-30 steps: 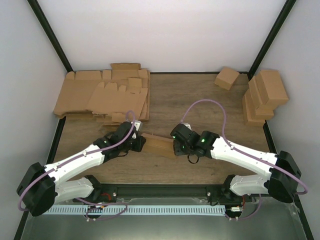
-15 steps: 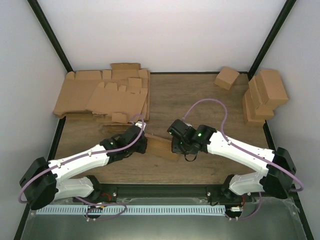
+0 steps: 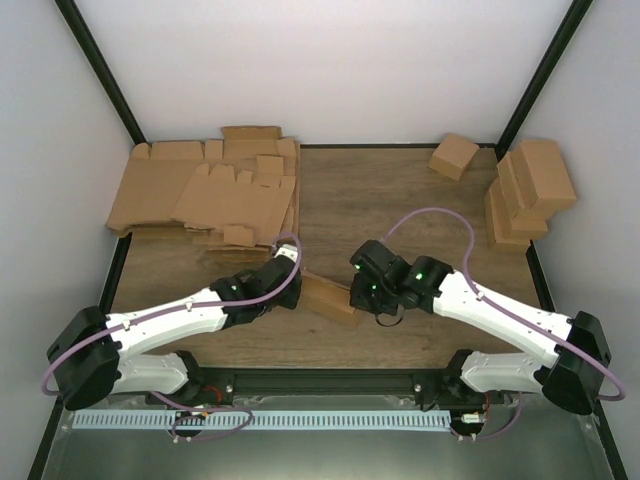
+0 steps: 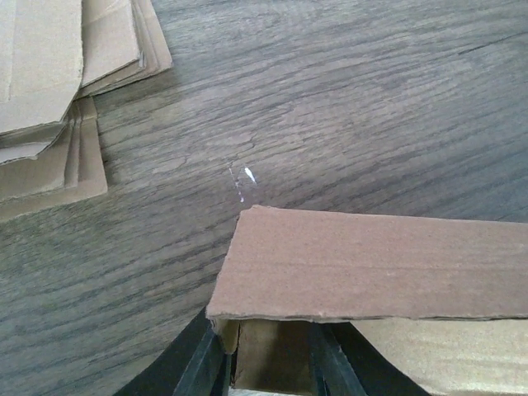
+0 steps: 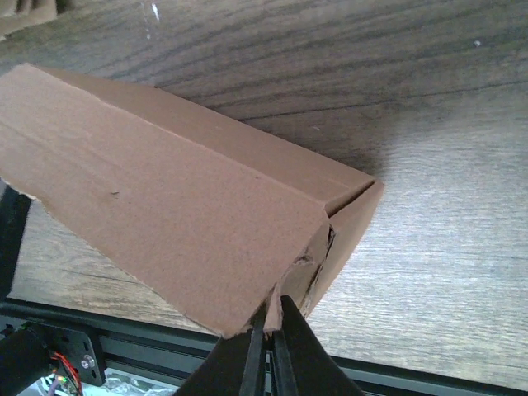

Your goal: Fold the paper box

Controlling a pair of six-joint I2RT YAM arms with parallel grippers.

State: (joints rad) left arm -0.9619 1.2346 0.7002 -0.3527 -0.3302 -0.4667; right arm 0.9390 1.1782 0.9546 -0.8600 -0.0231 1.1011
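One box (image 3: 331, 297), part-folded, sits near the front middle of the table (image 3: 400, 200), spanned between both arms.

- Change: a second ago it lay closer to level across the table. Now it is slightly further right and nearer the front edge. It is also skewed more, with the left end back and the right end forward.
- Shape: no visible change over the second. The tube is formed. In the left wrist view the left end is open and hollow. In the right wrist view the right end has its flaps drawn in, with a ragged corner.
- Left gripper (image 3: 293, 287): it has barely moved. Its fingers (image 4: 209, 363) stand partly apart, straddling cardboard at the open end but not clamped on it.
- Right gripper (image 3: 357, 297): it has shifted only slightly toward the front. Its fingers (image 5: 293, 351) are all but closed, pinching the torn corner edge at the right end.
- Reading: this looks like a turn by both arms, not a crease. It is probably lining up the open left end for its flaps, so the task is likely mid-way.
- Surroundings: unmoved. The flat blanks (image 3: 210, 195) are stacked back left, and the finished boxes (image 3: 530, 190) are back right, well apart from the work.
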